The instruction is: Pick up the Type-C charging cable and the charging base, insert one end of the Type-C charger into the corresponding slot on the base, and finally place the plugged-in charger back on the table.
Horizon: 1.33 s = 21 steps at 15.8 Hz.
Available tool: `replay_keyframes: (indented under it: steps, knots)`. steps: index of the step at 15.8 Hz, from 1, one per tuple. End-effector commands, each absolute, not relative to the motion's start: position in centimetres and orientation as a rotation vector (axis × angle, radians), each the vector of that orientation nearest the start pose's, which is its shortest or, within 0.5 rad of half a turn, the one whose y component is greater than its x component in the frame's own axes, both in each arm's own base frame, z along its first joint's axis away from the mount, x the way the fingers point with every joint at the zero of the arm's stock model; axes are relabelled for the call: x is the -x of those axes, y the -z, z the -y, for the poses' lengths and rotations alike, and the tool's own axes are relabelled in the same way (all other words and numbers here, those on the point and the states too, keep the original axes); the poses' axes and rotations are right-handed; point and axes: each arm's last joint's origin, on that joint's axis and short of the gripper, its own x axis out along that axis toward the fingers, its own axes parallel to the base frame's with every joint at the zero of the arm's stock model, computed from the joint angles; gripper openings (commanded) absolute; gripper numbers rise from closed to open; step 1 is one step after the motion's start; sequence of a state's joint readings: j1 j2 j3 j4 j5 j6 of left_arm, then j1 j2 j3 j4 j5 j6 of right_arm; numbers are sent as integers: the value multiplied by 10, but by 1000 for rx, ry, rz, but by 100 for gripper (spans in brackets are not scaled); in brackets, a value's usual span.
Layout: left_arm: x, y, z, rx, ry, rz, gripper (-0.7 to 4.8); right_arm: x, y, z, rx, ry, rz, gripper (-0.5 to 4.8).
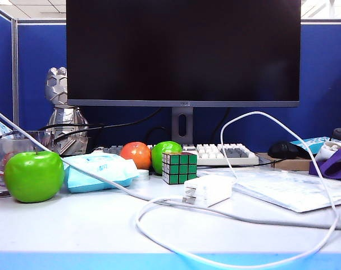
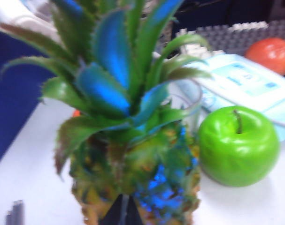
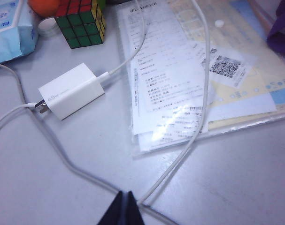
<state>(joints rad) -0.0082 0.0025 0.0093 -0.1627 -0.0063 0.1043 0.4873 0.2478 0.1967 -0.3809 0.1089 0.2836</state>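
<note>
The white charging base (image 1: 210,189) (image 3: 72,91) lies on its side on the table (image 1: 74,230), just in front of the Rubik's cube. The thin white Type-C charging cable (image 3: 206,79) has one plug end seated in the base's face, so the slot is hidden. From there it arches up and loops across the table front (image 1: 260,112). My right gripper (image 3: 125,208) is shut and empty, low over the table, its tips right beside a strand of that cable. Far from the base, my left gripper (image 2: 122,213) is shut and empty in front of a pineapple. Neither gripper shows in the exterior view.
A Rubik's cube (image 1: 179,167), a wipes pack (image 1: 97,171), a green apple (image 1: 33,175) (image 2: 238,145) and the pineapple (image 2: 133,154) stand to the left. A sleeve of papers (image 3: 180,70) lies to the right, and a thicker white cable (image 3: 62,157) crosses the table. Monitor (image 1: 181,50) and keyboard (image 1: 226,153) stand behind.
</note>
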Motion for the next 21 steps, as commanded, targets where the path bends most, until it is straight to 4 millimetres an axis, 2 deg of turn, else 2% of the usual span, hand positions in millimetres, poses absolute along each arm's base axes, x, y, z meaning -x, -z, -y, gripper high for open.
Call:
replay_keyframes:
  steps: [1, 4, 6, 8, 10, 11, 13, 16, 21]
  knots:
    - [-96, -149, 0, -94, 2, -169, -4, -90, -178, -44, -158, -311, -446, -6]
    - [-96, -149, 0, -95, 2, -169, -4, -89, -178, -43, -163, -307, -434, -6]
    - [-96, -150, 0, -94, 6, -168, -4, -89, -175, -35, -161, -156, -356, -6]
    - [-96, -150, 0, -94, 10, -167, -4, -90, -161, -26, -162, 6, -309, -6]
    - [-96, -150, 1, -94, 14, -167, -4, -91, -149, -17, -185, 79, -273, -6]
    - [-96, -150, 0, -94, 13, -166, -4, -91, -151, -15, -160, 99, -246, -5]
    - [-96, -150, 1, -94, 14, -166, -4, -91, -151, -13, -29, 82, -227, -5]
    - [-96, -150, 1, -94, 14, -166, -4, -91, -151, -13, 60, 37, -231, -5]
    - [-96, -150, 1, -94, 14, -166, -4, -93, -151, -8, -10, -8, -223, 23]
